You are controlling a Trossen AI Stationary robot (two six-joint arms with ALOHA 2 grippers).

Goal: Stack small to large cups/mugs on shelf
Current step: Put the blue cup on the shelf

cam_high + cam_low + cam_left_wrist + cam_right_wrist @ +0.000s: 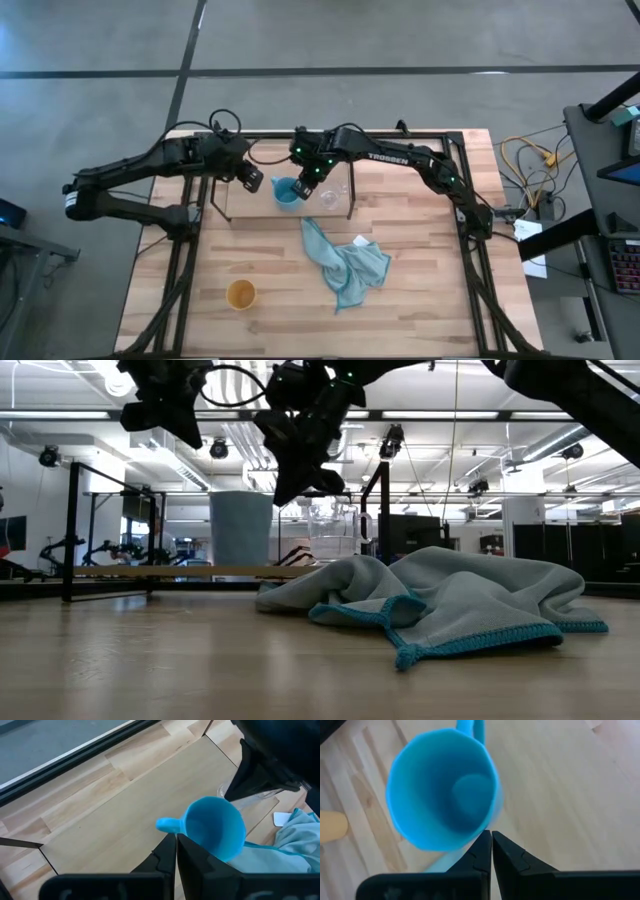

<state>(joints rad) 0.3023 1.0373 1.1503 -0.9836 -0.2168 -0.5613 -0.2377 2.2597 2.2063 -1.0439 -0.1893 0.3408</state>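
High view: blue mug [285, 191] and glass cup [329, 196] stand on the shelf [240, 204]; yellow cup [240, 294] sits at seven o'clock on the tabletop.

Low view: right gripper [290, 478] hovers above the mug.

Wrist views: left gripper [176, 851] and right gripper closed, empty. Recommend opening before descending.

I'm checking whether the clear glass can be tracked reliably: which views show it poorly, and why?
High view: the glass is a faint pale ring on the shelf. Low view: it is backlit by bright ceiling lights, blending into the room behind, partly behind the right gripper. Left wrist view: only a sliver shows beyond the blue mug. Right wrist view: not visible; the mug fills only part of the picture.
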